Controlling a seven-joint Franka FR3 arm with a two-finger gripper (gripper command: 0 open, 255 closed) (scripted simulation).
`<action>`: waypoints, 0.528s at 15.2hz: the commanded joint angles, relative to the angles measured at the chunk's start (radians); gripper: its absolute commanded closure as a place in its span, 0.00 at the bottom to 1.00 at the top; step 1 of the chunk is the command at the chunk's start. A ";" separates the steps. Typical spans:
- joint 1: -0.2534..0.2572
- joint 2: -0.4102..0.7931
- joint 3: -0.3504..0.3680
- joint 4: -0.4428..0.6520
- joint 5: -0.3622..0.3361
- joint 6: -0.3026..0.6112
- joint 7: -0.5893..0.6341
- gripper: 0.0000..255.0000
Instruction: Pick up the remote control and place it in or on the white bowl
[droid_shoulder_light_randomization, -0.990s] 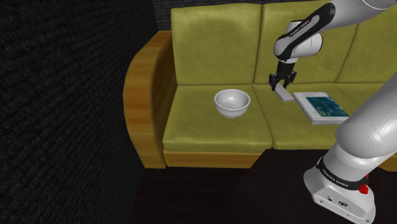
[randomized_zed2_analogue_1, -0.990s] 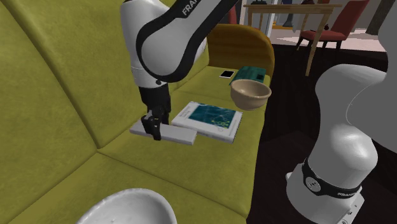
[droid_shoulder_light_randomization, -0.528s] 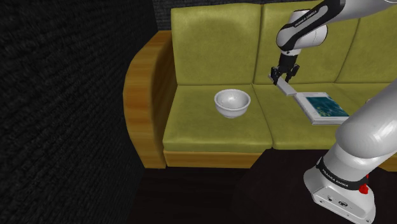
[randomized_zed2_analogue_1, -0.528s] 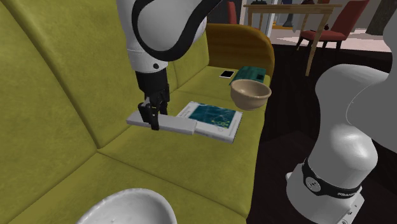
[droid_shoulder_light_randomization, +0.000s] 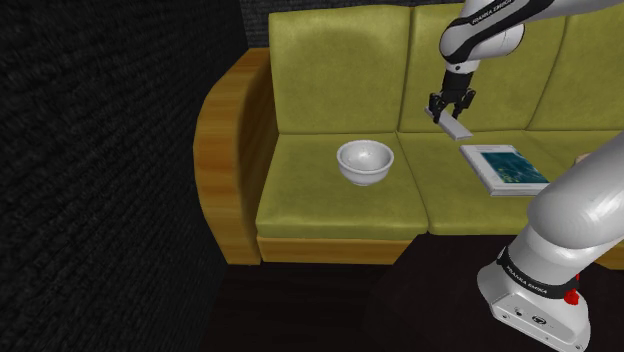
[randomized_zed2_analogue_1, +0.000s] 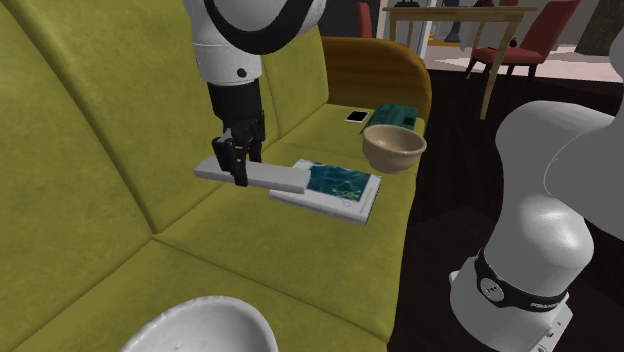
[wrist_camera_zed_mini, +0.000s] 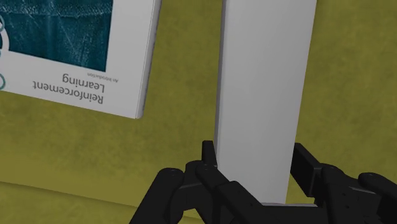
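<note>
Claw (droid_shoulder_light_randomization: 448, 113) clamped on one end of the remote (droid_shoulder_light_randomization: 460, 129), a plain pale grey slab. In the wrist view both black fingers (wrist_camera_zed_mini: 210, 160) press the remote's (wrist_camera_zed_mini: 264, 83) long sides, with the rest of the slab running out ahead of the claw (wrist_camera_zed_mini: 257, 167).

The remote (randomized_zed2_analogue_1: 272, 178) hangs roughly level in the air above the sofa's (droid_shoulder_light_randomization: 330, 80) middle seat, close to the backrest. It sits clear of the cushion. In the second exterior view its free end overlaps the book (randomized_zed2_analogue_1: 338, 189); it seems to be beside the book and not touching, though that angle does not settle it.

The book (droid_shoulder_light_randomization: 508, 168) lies flat on the same seat, teal cover up, with the title "Reinforcement Learning" legible on the cover (wrist_camera_zed_mini: 70, 44) in the wrist view.

The white bowl (droid_shoulder_light_randomization: 364, 161) stands upright on the end seat beside the wooden armrest (droid_shoulder_light_randomization: 222, 150), well apart from the claw (randomized_zed2_analogue_1: 238, 172) and remote. A tan bowl (randomized_zed2_analogue_1: 393, 146) stands at the sofa's far end.
</note>
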 joint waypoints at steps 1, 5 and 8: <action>0.001 -0.012 0.003 0.018 -0.002 -0.030 0.003 1.00; 0.011 -0.032 0.021 0.027 -0.003 -0.060 0.030 1.00; 0.044 -0.048 0.070 0.010 0.004 -0.063 0.108 1.00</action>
